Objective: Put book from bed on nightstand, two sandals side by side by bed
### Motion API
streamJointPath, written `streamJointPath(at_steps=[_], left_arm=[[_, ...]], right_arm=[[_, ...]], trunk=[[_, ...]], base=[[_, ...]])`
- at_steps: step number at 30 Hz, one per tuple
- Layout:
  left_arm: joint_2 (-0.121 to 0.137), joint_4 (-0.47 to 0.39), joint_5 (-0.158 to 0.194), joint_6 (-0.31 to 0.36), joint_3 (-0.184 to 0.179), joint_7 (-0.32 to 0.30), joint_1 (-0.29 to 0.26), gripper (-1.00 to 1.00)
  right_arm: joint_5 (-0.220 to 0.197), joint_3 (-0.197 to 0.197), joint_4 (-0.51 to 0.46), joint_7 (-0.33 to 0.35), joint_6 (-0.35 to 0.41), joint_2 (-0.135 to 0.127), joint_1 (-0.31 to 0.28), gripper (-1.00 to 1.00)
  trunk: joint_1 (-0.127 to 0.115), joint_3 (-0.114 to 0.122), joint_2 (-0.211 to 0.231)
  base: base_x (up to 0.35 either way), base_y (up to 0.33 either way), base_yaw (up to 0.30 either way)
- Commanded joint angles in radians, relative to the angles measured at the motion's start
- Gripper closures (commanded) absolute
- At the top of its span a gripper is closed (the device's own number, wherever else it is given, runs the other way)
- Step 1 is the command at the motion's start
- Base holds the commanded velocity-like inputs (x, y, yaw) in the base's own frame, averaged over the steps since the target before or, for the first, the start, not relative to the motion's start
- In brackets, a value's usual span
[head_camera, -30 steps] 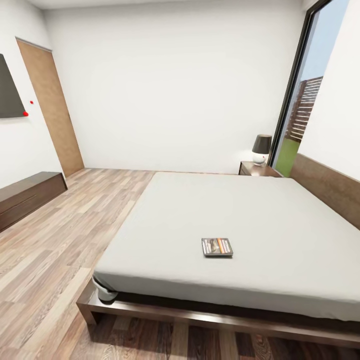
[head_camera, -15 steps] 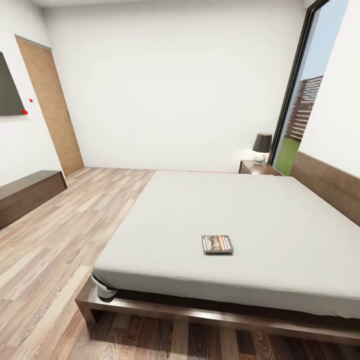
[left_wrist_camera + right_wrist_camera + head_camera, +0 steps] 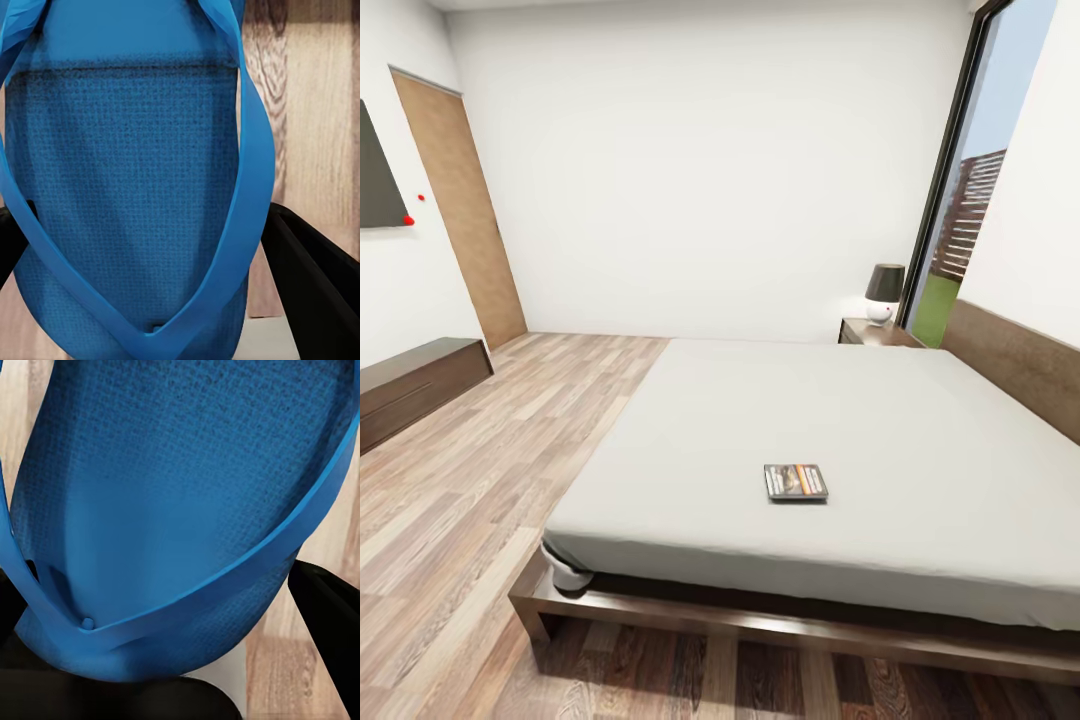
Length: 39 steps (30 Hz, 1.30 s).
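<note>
The bed [image 3: 840,430], with its pale mattress and dark wooden frame, is seen across the centre and right of the head view. The book [image 3: 795,481] lies flat on the mattress, right of centre in the lower half of the frame, well apart from the nightstand [image 3: 875,333], which stands at the far corner of the bed, right of centre. A dark-shaded lamp [image 3: 883,294] is set on the nightstand beside the tall dark-framed window [image 3: 960,190]. The wooden door [image 3: 460,210] is seen at the upper left, with a long low cabinet [image 3: 415,385] against the left wall below it.

In the left wrist view a blue sandal [image 3: 135,202] is held close before the camera between the dark fingers [image 3: 315,285] of the left claw [image 3: 150,277], which is closed on it. In the right wrist view the other sandal [image 3: 180,510] is gripped likewise by the right claw [image 3: 172,645], its fingers [image 3: 330,622] showing at the frame's edges, with wood-plank floor [image 3: 330,532] behind
</note>
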Motion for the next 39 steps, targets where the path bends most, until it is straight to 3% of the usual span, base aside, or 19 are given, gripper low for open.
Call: streamJointPath(at_steps=[1,11,16,21,35,39], left_arm=[[0.0,0.001,0.01,-0.003,-0.009,0.005,-0.002,1.0],[-0.001,0.003,0.01,0.007,-0.008,0.002,-0.033,1.0],[-0.004,0.002,0.01,0.059,-0.009,0.003,-0.06,1.0],[-0.006,0.002,0.01,0.084,-0.011,0.004,-0.069,1.0],[-0.003,0.009,0.007,0.09,-0.018,0.006,-0.075,1.0],[-0.002,0.011,0.007,0.09,-0.018,0.005,-0.075,1.0]], right_arm=[[-0.005,0.004,-0.002,0.003,-0.001,0.0,-0.001,1.0],[-0.006,0.003,-0.019,0.002,0.011,0.001,-0.004,1.0],[-0.007,0.002,-0.019,0.002,0.012,0.0,-0.007,1.0],[-0.006,-0.029,-0.019,0.003,0.014,0.0,-0.008,1.0],[-0.005,-0.052,-0.132,0.001,0.176,0.016,-0.011,1.0],[-0.005,-0.052,-0.155,0.001,0.207,0.019,-0.011,1.0]], trunk=[[0.004,-0.004,-0.008],[0.042,-0.036,-0.078],[0.042,-0.036,-0.078],[0.042,-0.036,-0.078],[0.042,-0.036,-0.078],[0.058,-0.048,-0.106]], base=[[0.0,0.0,0.0],[0.0,0.0,0.0],[0.0,0.0,0.0],[0.0,0.0,0.0],[0.0,0.0,0.0],[0.0,0.0,0.0]])
